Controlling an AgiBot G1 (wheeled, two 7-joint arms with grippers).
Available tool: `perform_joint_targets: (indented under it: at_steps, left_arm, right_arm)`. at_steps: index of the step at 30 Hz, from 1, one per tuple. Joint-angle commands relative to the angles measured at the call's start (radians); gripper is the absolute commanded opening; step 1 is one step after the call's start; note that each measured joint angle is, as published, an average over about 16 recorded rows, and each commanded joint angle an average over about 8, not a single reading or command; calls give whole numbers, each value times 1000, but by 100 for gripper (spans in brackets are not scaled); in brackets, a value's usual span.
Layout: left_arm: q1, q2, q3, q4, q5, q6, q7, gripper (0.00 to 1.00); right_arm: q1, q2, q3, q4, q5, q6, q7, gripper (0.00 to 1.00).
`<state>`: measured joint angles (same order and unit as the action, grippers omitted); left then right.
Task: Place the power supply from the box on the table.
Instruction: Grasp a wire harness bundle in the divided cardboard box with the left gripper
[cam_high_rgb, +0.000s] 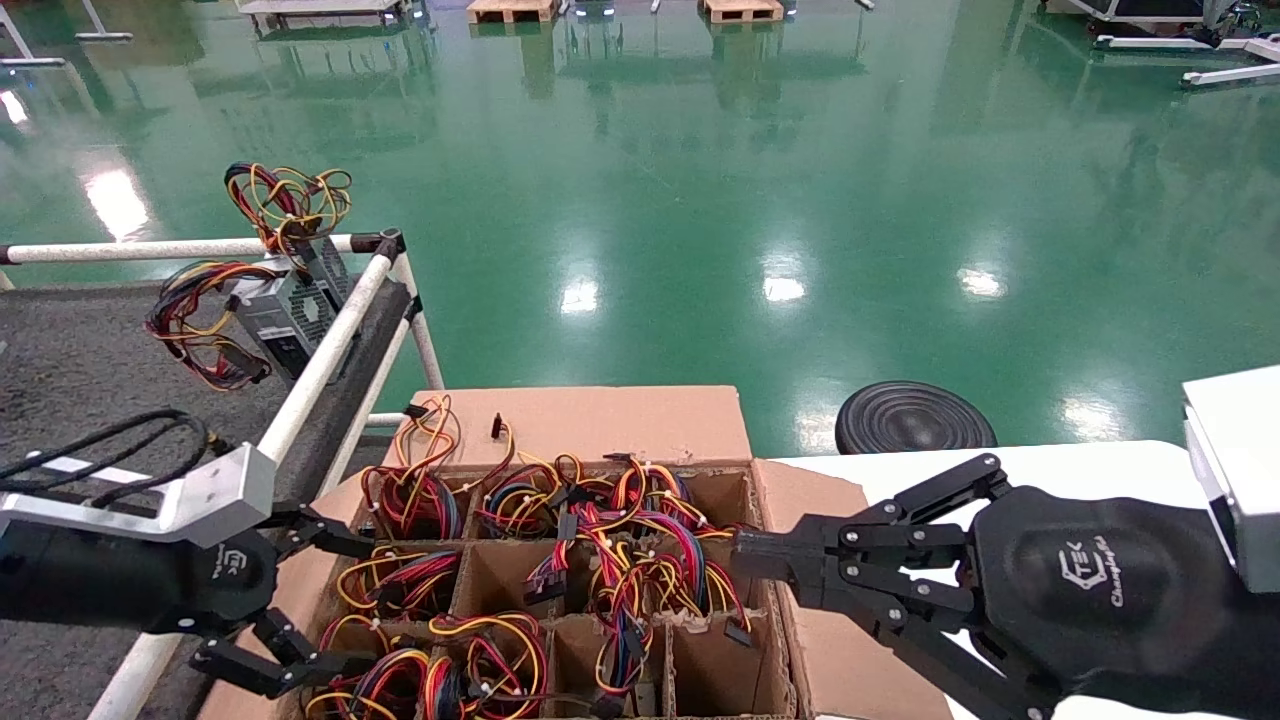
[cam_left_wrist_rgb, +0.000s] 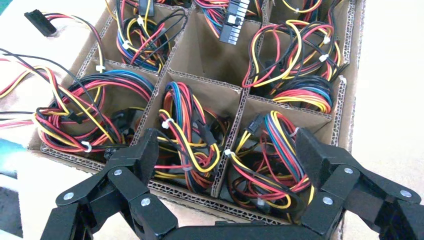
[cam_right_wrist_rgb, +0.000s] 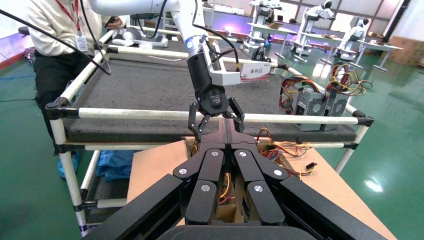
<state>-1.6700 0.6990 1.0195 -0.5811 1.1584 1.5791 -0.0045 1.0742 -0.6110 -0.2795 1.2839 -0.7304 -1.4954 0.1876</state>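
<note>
The silver-grey metal power supplies still to be moved sit deep in the cells of the large brown corrugated cardboard box (cam_high_rgb: 600, 425), each hidden beneath its red, yellow, orange and black wire bundle (cam_left_wrist_rgb: 187, 135). Two finished units (cam_high_rgb: 290, 310) stand on the dark grey felt counter (cam_high_rgb: 80, 360) at 10 o'clock from the box. Judged from its build, the case is rigid, fairly heavy and smooth-sided; the wires are soft and prone to snag on the dividers. Grip the metal case across its flat sides, not the wiring. The left claw (cam_left_wrist_rgb: 227, 165) hovers released over the cells at the box's 8 o'clock corner. The right claw (cam_high_rgb: 745, 555) is clenched on nothing at the 3 o'clock edge.
</note>
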Motion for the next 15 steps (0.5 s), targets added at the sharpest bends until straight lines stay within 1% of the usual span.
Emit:
perform_joint_targets:
  at_steps: [1, 15]
  left_arm:
    - [-2, 2, 4, 10, -3, 1, 7, 100]
    - [-14, 33, 30, 107, 4, 4, 62, 100]
  right_arm:
    - [0, 0, 0, 0, 0, 0, 0, 0]
    - [0, 0, 0, 0, 0, 0, 0, 0]
